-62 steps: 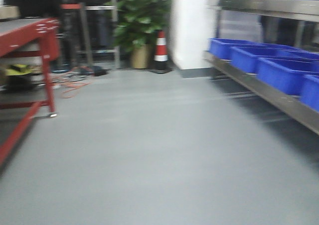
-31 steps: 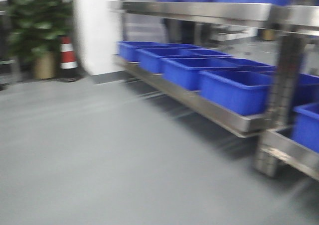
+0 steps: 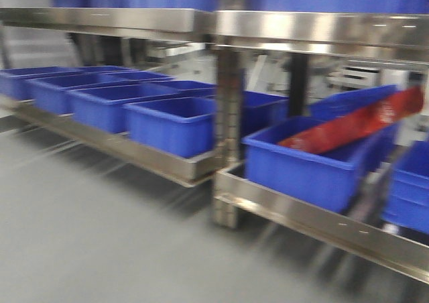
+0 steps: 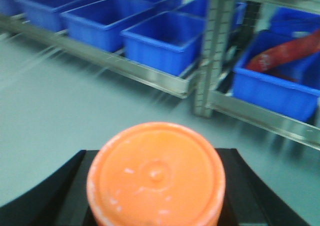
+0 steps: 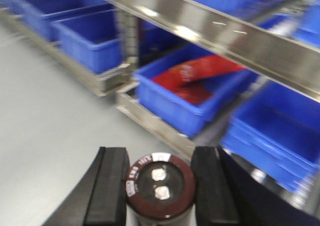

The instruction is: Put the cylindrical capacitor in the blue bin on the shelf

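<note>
Black fingers (image 5: 112,186) of the right gripper (image 5: 160,183) are clamped against both sides of the cylindrical capacitor (image 5: 159,192), whose dark brown top with two terminals is seen end-on. At 12 o'clock from it, a blue bin (image 5: 170,103) holding a red packet (image 5: 200,73) is set on the lower tier of the stainless steel shelf (image 5: 210,33). A row of blue bins (image 5: 85,41) is lined up at 10 o'clock. An orange round lid (image 4: 156,186) is seen between the arms of the left gripper (image 4: 157,156); whether it is gripped cannot be told.
</note>
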Robot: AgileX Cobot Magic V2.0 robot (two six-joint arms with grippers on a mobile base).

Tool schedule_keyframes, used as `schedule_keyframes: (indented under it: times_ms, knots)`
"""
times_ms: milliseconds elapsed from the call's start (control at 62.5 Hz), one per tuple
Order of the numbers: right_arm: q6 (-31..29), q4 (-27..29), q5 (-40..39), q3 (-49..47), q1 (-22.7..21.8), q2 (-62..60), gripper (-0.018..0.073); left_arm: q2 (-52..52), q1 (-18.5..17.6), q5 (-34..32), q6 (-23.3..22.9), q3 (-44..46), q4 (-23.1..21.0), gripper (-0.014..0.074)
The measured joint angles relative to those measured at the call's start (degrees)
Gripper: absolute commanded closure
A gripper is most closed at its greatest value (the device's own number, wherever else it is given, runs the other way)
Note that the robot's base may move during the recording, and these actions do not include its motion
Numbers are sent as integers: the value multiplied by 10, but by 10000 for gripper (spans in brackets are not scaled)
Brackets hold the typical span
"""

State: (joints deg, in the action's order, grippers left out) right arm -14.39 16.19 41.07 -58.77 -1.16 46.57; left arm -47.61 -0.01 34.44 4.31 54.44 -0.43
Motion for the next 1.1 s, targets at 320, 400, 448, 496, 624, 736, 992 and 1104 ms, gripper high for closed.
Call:
schedule_keyframes:
  times_ms: [320,400,448,496,624,736,992,1104]
  knots:
    - [0,0,0,0,0,0,721,0,0,0,0,0,0,708]
    - [0,0,0,0,0,0,721,0,0,0,0,0,0,708]
    - [0,0,0,0,0,0,721,0,0,0,0,0,0,708]
    - [0,0,0,0,0,0,721,0,0,0,0,0,0,708]
    - [0,0,0,0,0,0,721,0,0,0,0,0,0,708]
    - [0,0,0,0,0,0,721,0,0,0,0,0,0,708]
    - [0,0,0,0,0,0,721,0,0,0,0,0,0,708]
    - [0,0,0,0,0,0,721,0,0,0,0,0,0,708]
